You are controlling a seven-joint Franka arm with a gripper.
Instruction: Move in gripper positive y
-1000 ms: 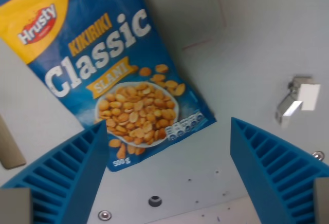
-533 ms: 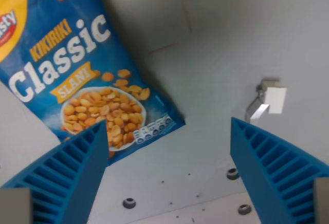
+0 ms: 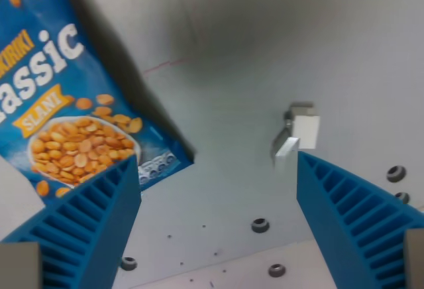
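Note:
My gripper (image 3: 218, 226) is open, its two blue ribbed fingers (image 3: 79, 232) rising from the bottom corners of the wrist view with mostly bare table between them. A blue bag of Classic salted peanuts (image 3: 63, 110) lies flat on the grey table (image 3: 265, 50) at the wrist view's left, partly cut off by the frame edge. The bag's lower corner lies just above and beside the left finger; I cannot tell whether they touch.
A small white bracket-like block (image 3: 298, 133) sits on the table at right of centre, above the right finger (image 3: 358, 229). Several dark screw holes (image 3: 260, 225) dot the table near the bottom. Thin pink lines (image 3: 159, 65) mark the surface at the top.
The whole scene has slid toward the wrist view's left, so the camera has moved. The bag now shows less, and more screw holes appear at the bottom right. The fingers stay equally apart.

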